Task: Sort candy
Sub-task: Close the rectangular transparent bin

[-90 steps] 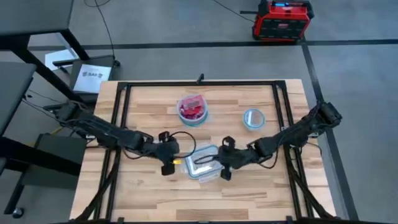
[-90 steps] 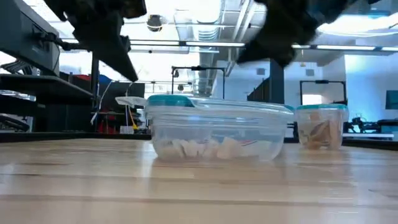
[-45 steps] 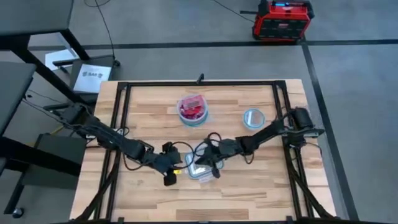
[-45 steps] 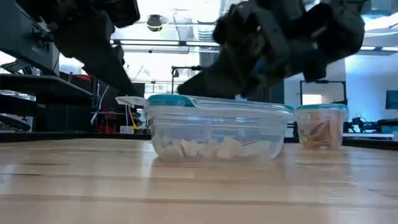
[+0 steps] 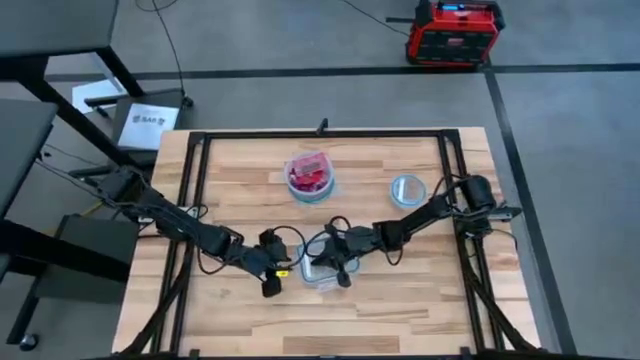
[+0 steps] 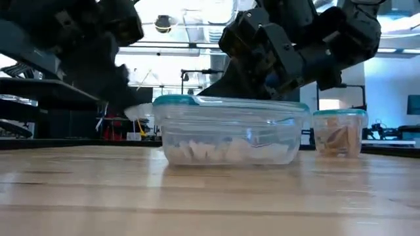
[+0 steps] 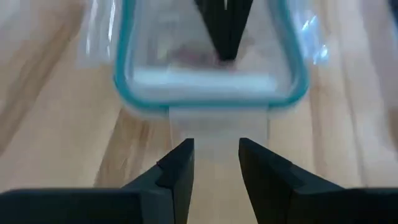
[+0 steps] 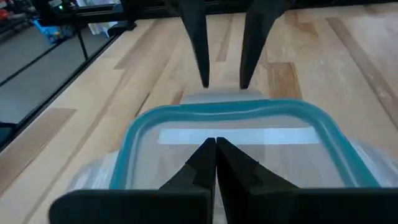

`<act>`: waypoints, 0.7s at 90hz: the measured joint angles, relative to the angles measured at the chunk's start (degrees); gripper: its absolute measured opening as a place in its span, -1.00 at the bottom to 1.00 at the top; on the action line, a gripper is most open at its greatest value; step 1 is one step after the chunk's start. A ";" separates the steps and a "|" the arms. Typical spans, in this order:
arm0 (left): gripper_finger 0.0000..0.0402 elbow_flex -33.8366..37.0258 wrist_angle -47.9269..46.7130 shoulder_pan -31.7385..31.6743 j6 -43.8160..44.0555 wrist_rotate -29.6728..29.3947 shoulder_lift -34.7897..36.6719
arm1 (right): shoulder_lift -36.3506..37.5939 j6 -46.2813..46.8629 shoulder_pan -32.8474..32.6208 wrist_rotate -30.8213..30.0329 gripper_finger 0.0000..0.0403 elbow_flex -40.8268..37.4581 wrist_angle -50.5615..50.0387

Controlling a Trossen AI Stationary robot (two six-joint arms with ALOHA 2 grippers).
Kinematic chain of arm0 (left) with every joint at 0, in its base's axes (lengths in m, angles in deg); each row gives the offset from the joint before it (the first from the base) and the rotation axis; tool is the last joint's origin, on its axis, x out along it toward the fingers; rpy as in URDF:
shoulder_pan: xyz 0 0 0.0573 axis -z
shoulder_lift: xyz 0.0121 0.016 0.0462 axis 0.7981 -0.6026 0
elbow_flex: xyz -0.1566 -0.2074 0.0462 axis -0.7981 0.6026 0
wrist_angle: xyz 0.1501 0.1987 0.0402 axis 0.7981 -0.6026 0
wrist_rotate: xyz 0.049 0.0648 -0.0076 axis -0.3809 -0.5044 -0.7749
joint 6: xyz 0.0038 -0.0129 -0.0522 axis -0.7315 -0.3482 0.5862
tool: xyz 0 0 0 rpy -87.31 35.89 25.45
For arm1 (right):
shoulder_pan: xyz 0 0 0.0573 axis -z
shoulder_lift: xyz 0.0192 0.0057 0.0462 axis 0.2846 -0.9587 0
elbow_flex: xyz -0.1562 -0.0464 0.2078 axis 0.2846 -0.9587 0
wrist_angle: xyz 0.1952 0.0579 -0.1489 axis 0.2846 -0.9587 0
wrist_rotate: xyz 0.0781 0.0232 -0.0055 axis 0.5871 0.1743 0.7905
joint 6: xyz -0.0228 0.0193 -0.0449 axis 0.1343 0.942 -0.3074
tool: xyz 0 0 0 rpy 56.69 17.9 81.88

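Reds sit in bowl, whitish candy left in tub; right gripper closed atop the lid, left gripper open at tab.

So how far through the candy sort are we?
Done: red candy sits in one bowl, and the other bowl holds a few pieces. In hand: the right hand is on top of the tub's closed lid, fingers together; whether they hold a sweet I cannot tell. The left hand sits open at the tub's tab. Left: whitish candy lying on the tub's floor.
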 joint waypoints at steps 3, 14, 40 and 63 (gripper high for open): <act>-0.44 -0.04 0.73 -0.41 -0.07 0.19 -0.56 | 0.00 0.00 0.00 -0.03 -1.00 0.01 -0.08; -0.44 -0.03 3.07 -1.99 -0.20 3.31 -3.60 | -0.03 0.06 0.00 -0.26 -1.00 0.00 -0.29; -0.44 -1.94 6.35 -2.76 -1.89 4.86 -7.88 | -0.03 0.76 -0.17 -0.71 -1.00 -0.03 -1.45; -0.44 -2.76 8.55 -5.68 -3.43 4.28 -9.56 | -0.12 1.50 -0.46 -1.69 -1.00 -0.10 -2.73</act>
